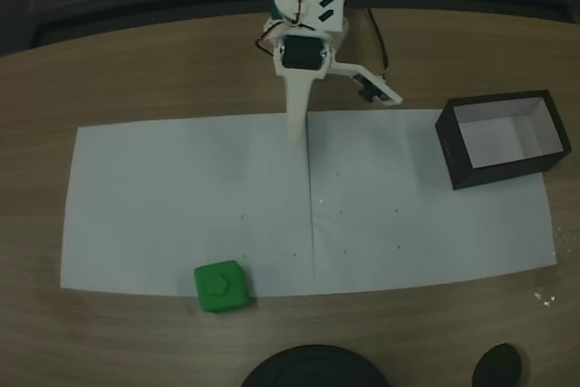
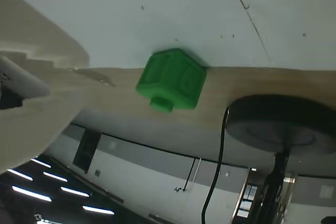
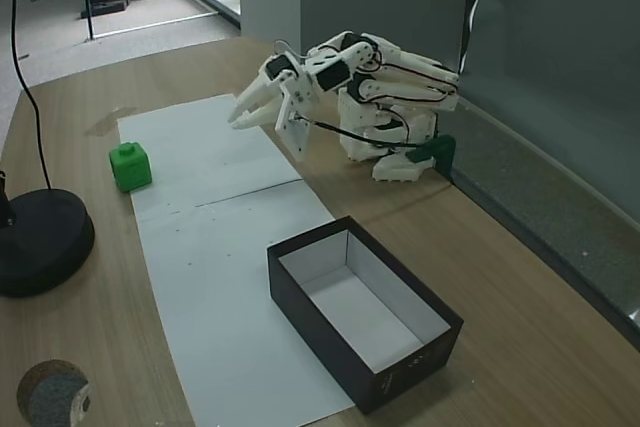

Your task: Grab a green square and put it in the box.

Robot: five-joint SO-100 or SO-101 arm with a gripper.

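Green square point(image 1: 220, 286) sits at the near edge of the white paper point(image 1: 181, 197), partly over bare tabletop point(image 1: 109, 342), well apart from everything. Box point(image 1: 504, 138) stands at the paper's far right corner, empty. Gripper point(image 3: 268, 112) hovers over the far edge, fingers closed, holding nothing.

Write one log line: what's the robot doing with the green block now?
gripper: closed, empty, raised | green square: on paper edge, untouched | box: empty | step: reach not begun
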